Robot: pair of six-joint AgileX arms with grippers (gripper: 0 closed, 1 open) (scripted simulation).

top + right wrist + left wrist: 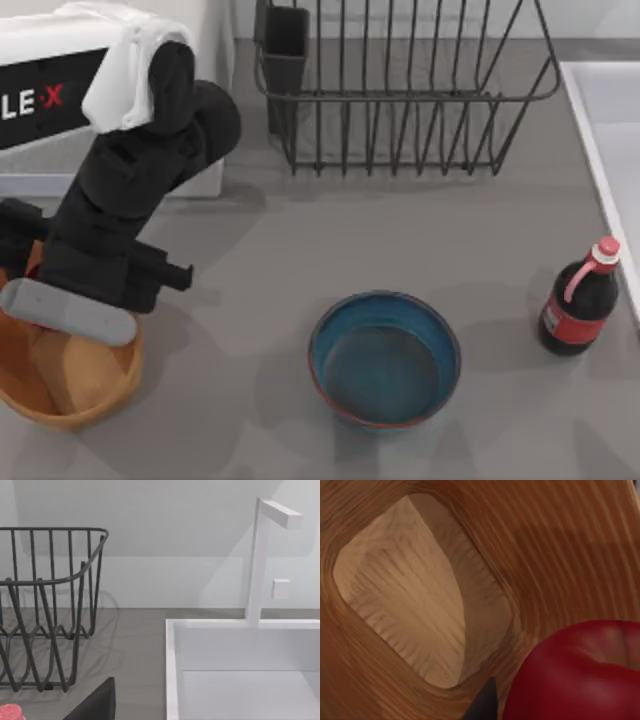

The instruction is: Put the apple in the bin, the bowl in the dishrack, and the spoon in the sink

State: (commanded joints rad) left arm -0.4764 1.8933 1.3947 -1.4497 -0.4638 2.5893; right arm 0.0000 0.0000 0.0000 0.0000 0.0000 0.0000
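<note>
Left gripper (60, 345) down over the bin (70, 410) at the near left of the bench (260, 270), hidden under its own wrist in the top view. Cannot tell how far the fingers stand apart; one dark fingertip (482, 705) just beside the apple (575, 672) in the left wrist view, touching or not unclear. Apple red and glossy, close over the bin's wood-grained inner wall (545, 555), with the pale flat floor (410, 600) of the bin below.

Readable writing: white letters "LE" and a red "X" on the black panel of the left arm's forearm (40, 100) at the far left. Red label on the dark bottle (578, 305) at the right, its print too small to read.

Left arm (130, 180) bent forward from the far left, black links sloping down toward the near left, wrist tilted over the bin's rim.

Bowl (385, 358) upright on the bench, near centre, well apart from the bin and the bottle. Dishrack (400, 90) at the far centre, dark utensil cup (285, 50) at its left corner. Sink (240, 675) at the right edge, white faucet (260, 560) upright behind it. Dark part of the right gripper (95, 702) low in the right wrist view, fingers' spread not to be told.
</note>
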